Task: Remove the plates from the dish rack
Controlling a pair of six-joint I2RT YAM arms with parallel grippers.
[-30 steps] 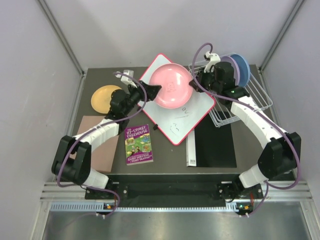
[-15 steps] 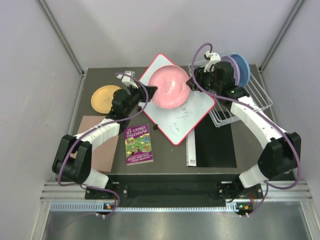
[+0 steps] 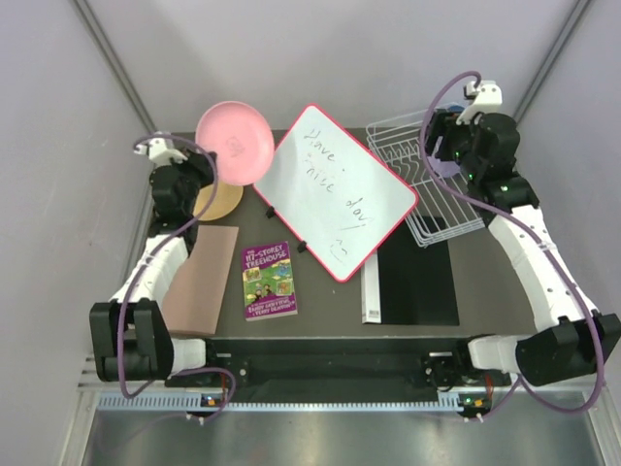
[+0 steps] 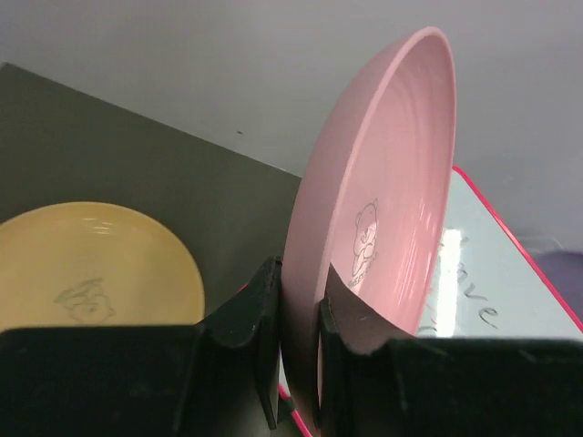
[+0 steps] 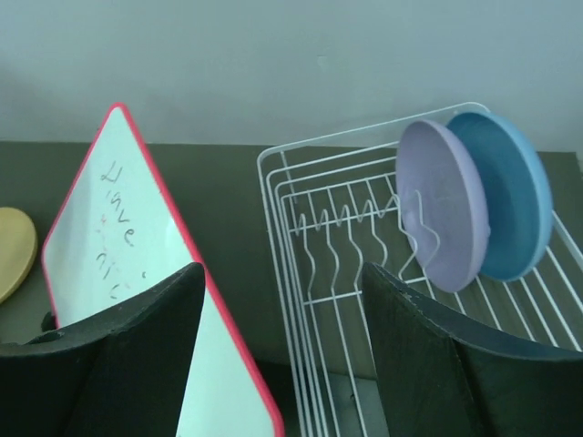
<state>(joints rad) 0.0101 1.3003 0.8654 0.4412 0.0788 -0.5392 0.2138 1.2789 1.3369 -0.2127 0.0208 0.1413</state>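
Over table (image 4: 91, 137) far-left edge — left pincer (image 4: 301, 293) clamps pink plate (image 4: 383, 182) rim.

Your left arm (image 3: 160, 267) reaches far forward on its own side, forearm almost straight. The left gripper (image 4: 301, 300) is clamped on the lower rim of the pink plate (image 4: 383, 182), holding it up on edge. Your right arm (image 3: 529, 248) reaches forward with its elbow bowed outward, and the right gripper (image 5: 282, 309) hangs with fingers spread wide, gripping nothing.
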